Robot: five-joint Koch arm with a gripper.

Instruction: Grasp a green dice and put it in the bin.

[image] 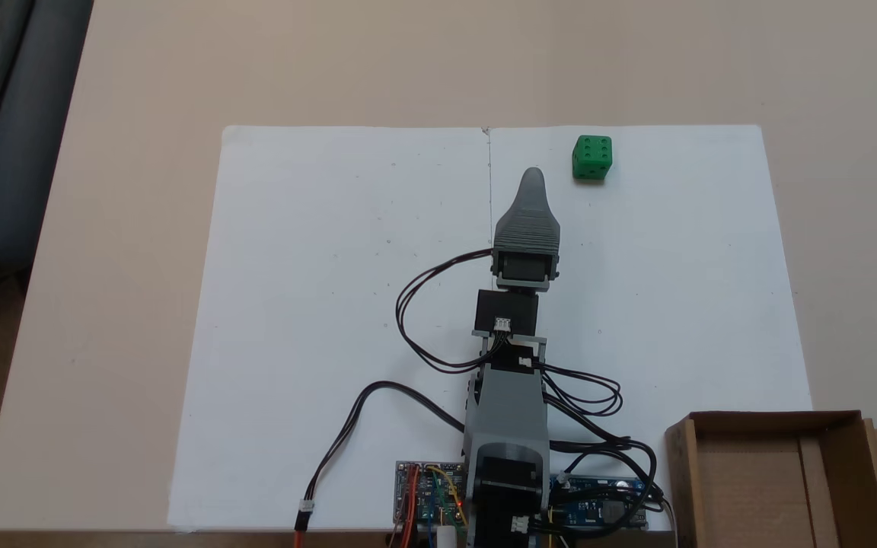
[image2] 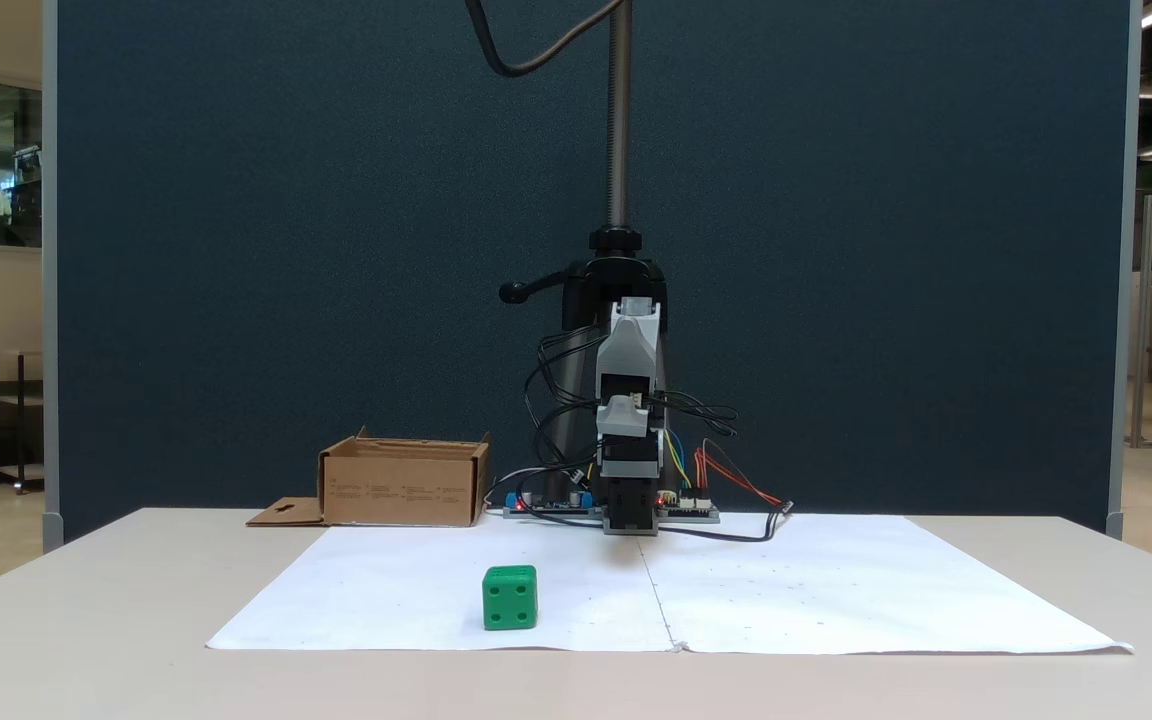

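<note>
Even, bright overhead light — soft shadows, pics sharp

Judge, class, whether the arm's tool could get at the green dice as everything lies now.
Probably yes. The green dice sits alone on the white paper, a little beyond and to the right of the tool in the top-down fixed view, with nothing between them. The bin stands well away, beside the arm's base.
</note>
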